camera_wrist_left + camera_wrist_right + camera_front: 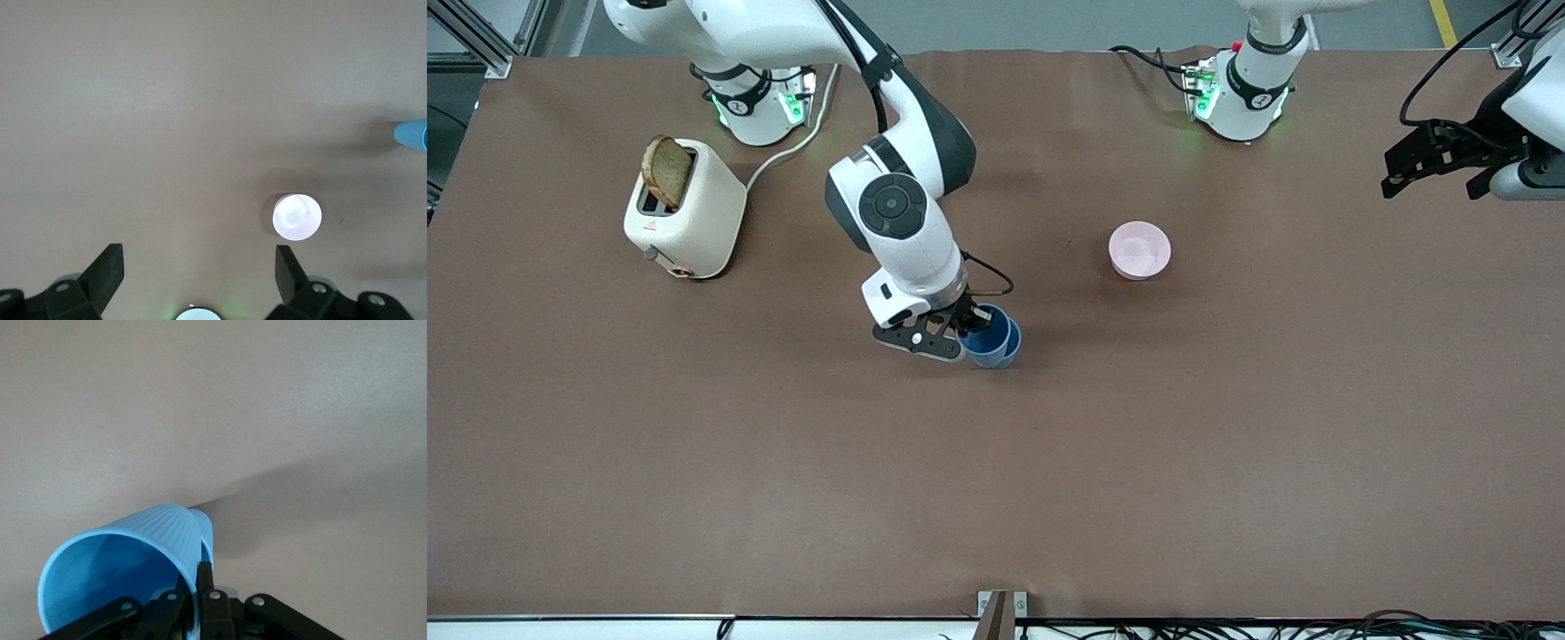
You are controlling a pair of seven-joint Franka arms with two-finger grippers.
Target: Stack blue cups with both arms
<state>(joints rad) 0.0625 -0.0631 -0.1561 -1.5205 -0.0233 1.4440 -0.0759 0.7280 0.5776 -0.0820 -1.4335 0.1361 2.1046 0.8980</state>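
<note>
A toaster with a slice of bread in its slot stands toward the right arm's end of the brown tabletop, apart from the work. Near the middle, the right arm bends steeply down from its base, wrist tipped over, its end effector clenched on the rim of a blue cup, one finger inside the wall, apparently so the cup can be steered into its twin; the second blue cup shows just past it, not yet nested. A pale pink bowl sits untouched toward the left arm's end. The left arm waits, raised, its end effector released, fingers spread wide.
</note>
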